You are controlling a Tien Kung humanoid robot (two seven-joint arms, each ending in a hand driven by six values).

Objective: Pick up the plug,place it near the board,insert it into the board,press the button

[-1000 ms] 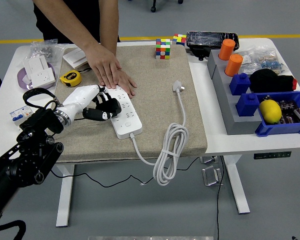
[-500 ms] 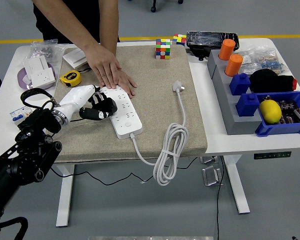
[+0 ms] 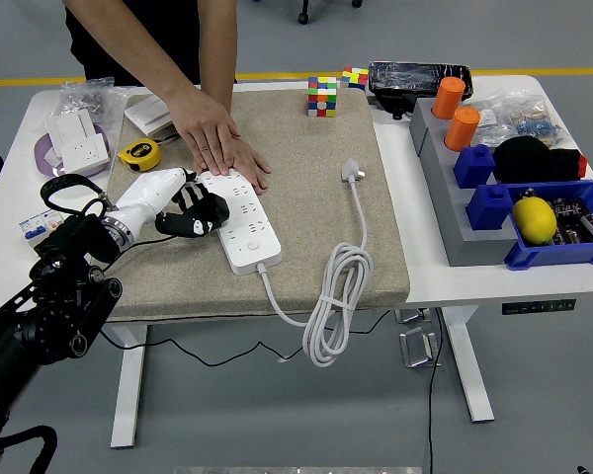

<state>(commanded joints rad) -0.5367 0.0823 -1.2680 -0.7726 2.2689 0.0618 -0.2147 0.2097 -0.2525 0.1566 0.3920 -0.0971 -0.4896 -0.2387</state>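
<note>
1. Left robot hand, white shell with black fingers, lies at the left edge of the long white power strip; fingers partly curled, tips touching the strip's left side, grasping nothing.
2. Right robot hand is out of the picture.
3. A person's hand presses flat on the strip's far end, just beyond the robot hand.
4. Strip rests on a beige felt mat over the white table.
5. White three-pin plug lies unplugged on the mat, right of the strip, well apart from it; its coiled white cable hangs over the near edge.
6. Yellow tape measure sits far-left of the robot hand.
</note>
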